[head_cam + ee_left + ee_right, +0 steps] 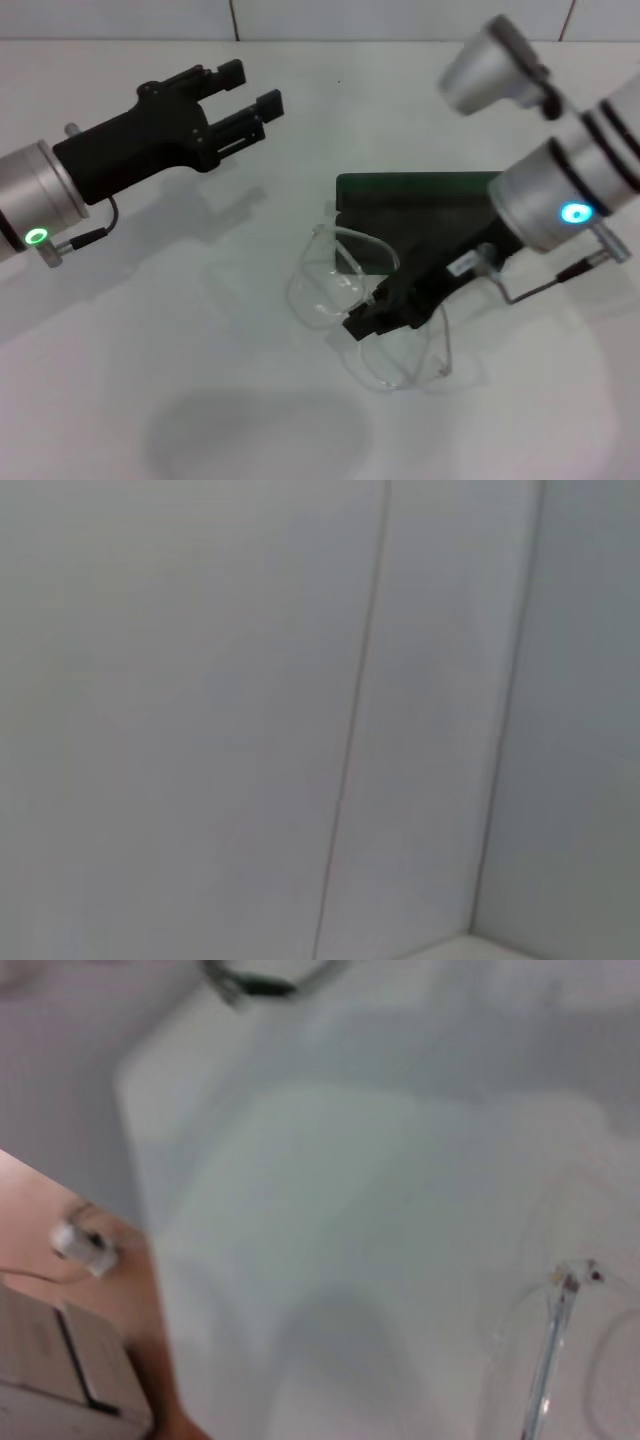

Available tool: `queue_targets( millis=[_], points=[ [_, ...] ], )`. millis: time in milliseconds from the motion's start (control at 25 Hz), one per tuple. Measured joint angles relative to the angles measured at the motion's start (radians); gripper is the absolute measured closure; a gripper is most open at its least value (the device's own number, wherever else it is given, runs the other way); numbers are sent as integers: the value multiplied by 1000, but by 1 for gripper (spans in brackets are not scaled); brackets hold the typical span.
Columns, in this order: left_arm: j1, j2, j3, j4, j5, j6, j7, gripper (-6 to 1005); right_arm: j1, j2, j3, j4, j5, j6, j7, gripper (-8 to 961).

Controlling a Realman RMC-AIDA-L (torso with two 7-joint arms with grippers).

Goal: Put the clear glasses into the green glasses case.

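The clear glasses [320, 285] are held up in my right gripper just in front of the green glasses case [420, 190], above the middle of the white table. One lens is to the left of my right gripper [362, 320] and the other is below it. That gripper reaches down from the right and its black fingers are closed on the bridge of the glasses. The right wrist view shows one thin clear arm of the glasses [548, 1370] over the table. The case shows a dark green band at the back and a darker part in front, partly hidden by my right arm. My left gripper [245, 95] hovers open at the far left, holding nothing.
The white table [200, 380] runs back to a white tiled wall [300, 720]. In the right wrist view the table's edge [150, 1260] shows, with brown floor beyond it.
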Motion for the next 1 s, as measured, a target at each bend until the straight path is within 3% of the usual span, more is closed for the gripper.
queue_targets(
  millis=[320, 520, 760, 1000],
  points=[
    [-11, 1, -5, -43, -16, -3, -69, 350, -183, -1, 170, -6, 137, -105, -435, 828],
    [-34, 7, -13, -76, -11, 0, -88, 349, -284, 0, 243, 104, 304, -99, -833, 830],
    [-63, 3, 14, -90, 4, 13, -77, 357, -306, -1, 258, 331, 464, -140, -1359, 831],
    [-144, 2, 40, -130, 37, 53, -73, 358, -305, 6, 252, 449, 484, -137, -1670, 831]
  ],
)
